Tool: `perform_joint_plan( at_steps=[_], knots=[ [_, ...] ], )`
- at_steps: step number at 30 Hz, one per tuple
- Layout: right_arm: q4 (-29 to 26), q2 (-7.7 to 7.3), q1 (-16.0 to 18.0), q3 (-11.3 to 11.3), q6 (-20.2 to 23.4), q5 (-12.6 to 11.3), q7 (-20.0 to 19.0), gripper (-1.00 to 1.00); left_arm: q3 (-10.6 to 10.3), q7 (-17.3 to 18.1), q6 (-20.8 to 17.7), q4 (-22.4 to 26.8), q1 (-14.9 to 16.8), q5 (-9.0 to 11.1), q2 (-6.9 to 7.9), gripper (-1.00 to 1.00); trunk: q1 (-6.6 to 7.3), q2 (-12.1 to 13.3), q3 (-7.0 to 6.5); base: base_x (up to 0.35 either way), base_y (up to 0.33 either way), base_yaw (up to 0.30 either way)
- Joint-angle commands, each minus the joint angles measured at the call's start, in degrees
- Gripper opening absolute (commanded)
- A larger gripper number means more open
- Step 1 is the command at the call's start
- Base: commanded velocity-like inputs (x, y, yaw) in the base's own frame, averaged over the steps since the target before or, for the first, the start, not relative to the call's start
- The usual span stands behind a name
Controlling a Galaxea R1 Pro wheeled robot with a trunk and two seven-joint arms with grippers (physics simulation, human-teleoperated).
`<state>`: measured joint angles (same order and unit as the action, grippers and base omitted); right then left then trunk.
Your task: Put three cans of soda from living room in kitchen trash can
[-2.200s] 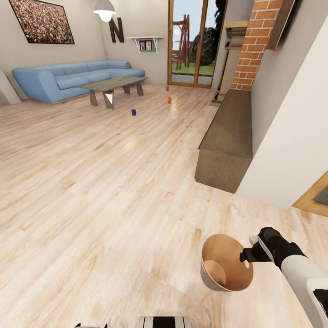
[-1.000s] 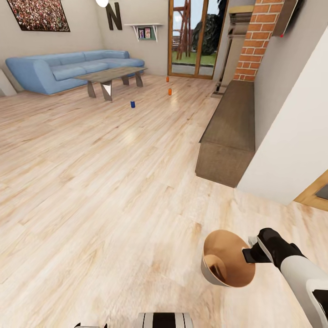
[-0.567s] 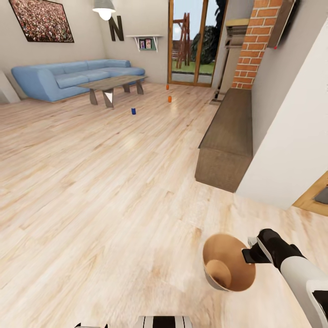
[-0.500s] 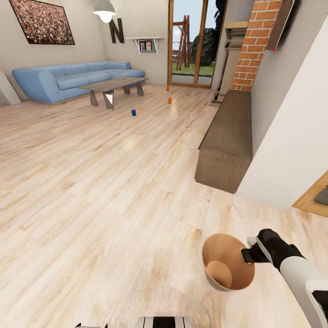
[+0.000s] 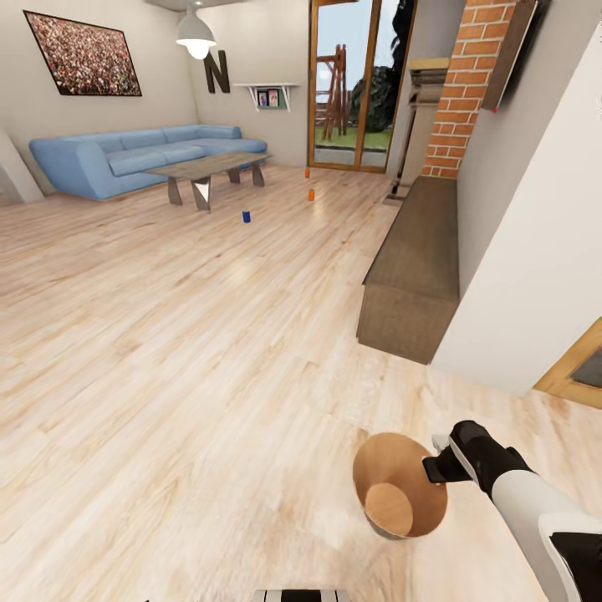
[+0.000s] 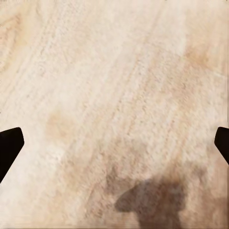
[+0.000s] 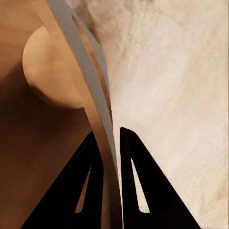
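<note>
We hold the bin (image 5: 400,485) by its rim in the right gripper (image 7: 110,138); left gripper (image 6: 114,143) spread wide, empty. The three cans (image 5: 247,216) stand near the coffee table (image 5: 209,165), none collected.

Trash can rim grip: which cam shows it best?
Right wrist view: the right gripper pinches the trash can wall, one finger inside, one outside. Head view shows the whole bin held at its rim. Left wrist view shows the floor.
</note>
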<state>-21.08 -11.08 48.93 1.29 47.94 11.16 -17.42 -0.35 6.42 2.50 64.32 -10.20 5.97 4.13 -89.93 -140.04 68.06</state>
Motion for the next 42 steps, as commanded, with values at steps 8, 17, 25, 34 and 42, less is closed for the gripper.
perform_joint_plan(
  at_steps=[8,17,25,34,42],
  knots=[
    [-0.04,1.03,0.02,-0.22,0.41,-1.94,-0.34,-1.0,-0.02,0.0,-0.2,-0.07,0.0,-0.01,0.0,1.0,1.77,3.22,-1.45,0.0,0.0,0.0],
    [-0.02,2.23,0.02,-0.23,0.35,-1.93,-0.34,-1.0,-0.09,0.0,-0.21,-0.07,0.0,0.0,0.0,1.0,3.74,6.83,-3.06,0.0,0.0,0.0],
    [-0.05,3.48,-0.06,-0.17,0.31,-1.82,-0.29,-1.0,0.08,0.13,-4.9,1.08,1.02,0.47,0.28,1.0,5.5,10.04,-4.5,0.0,0.0,0.0],
    [-0.83,5.93,-0.02,0.13,0.17,-1.34,0.52,-1.0,0.58,0.25,-33.08,10.17,16.76,0.44,0.37,1.0,7.48,13.65,-6.11,0.0,0.0,0.0],
    [-1.27,6.15,0.13,0.12,0.13,-1.31,0.55,-1.0,0.86,0.04,-48.52,9.22,30.18,0.52,0.37,1.0,9.23,16.86,-7.55,0.0,0.0,0.0]
  ],
)
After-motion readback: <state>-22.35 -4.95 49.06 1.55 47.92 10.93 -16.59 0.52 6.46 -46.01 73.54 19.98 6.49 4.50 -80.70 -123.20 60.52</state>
